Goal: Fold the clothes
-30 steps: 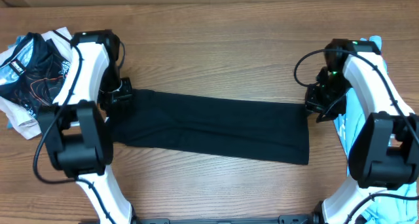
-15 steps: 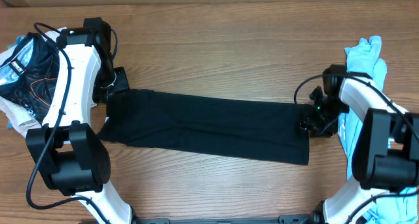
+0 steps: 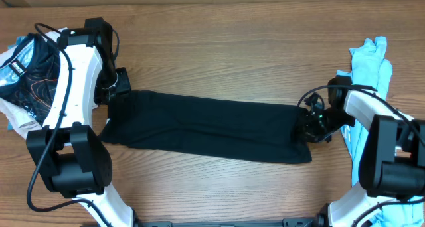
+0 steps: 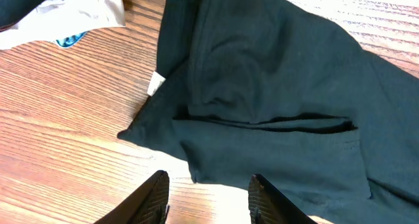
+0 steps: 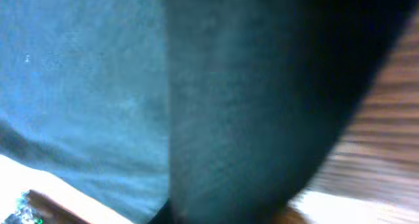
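Since a second ago my right gripper (image 3: 304,127) has come down and inward onto the right end of the black T-shirt (image 3: 212,131), while my left gripper (image 4: 208,196) has risen a little above the shirt's left end. The shirt lies across the middle of the wooden table (image 3: 219,48) as a long strip, already narrowed lengthwise. The light blue tee (image 3: 369,60) sits just beyond its right end, and a heap of other clothes (image 3: 26,71) lies off to the left. My left fingers (image 4: 156,188) are spread apart, gripping nothing, poised well above the near edge of the fabric, with the white tag (image 4: 155,84) showing on the fold farther up. My right wrist view is a blur of dark cloth pressed close, so I cannot tell whether those fingers are clenched or released, though they probably sit right on the hem. As I judge it, the step in hand is taking hold of the strip's right end. To do it well I should pinch every layer at that end, lift evenly, and keep the blue tee out of the right-hand grasp.
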Controlling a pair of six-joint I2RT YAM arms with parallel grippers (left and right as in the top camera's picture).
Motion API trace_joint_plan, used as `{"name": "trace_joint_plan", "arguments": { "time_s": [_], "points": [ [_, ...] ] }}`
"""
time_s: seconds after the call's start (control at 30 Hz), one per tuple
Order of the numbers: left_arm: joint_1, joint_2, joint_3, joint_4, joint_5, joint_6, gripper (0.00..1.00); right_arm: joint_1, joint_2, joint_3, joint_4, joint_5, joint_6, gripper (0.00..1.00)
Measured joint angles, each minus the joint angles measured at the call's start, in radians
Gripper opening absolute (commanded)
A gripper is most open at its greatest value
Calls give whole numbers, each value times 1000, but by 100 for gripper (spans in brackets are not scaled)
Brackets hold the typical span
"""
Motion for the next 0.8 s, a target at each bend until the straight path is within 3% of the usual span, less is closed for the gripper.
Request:
{"name": "trace_joint_plan", "arguments": {
  "time_s": [0.3,0.57,0.8],
  "points": [
    [0,0,0,-2,0,0,43,-24,11,48,4,47,93,4],
    [0,0,0,-2,0,0,43,-101,15,319,-157,269,168,4],
    [0,0,0,-2,0,0,43,-45,15,486,-280,362,181,4]
  ]
}}
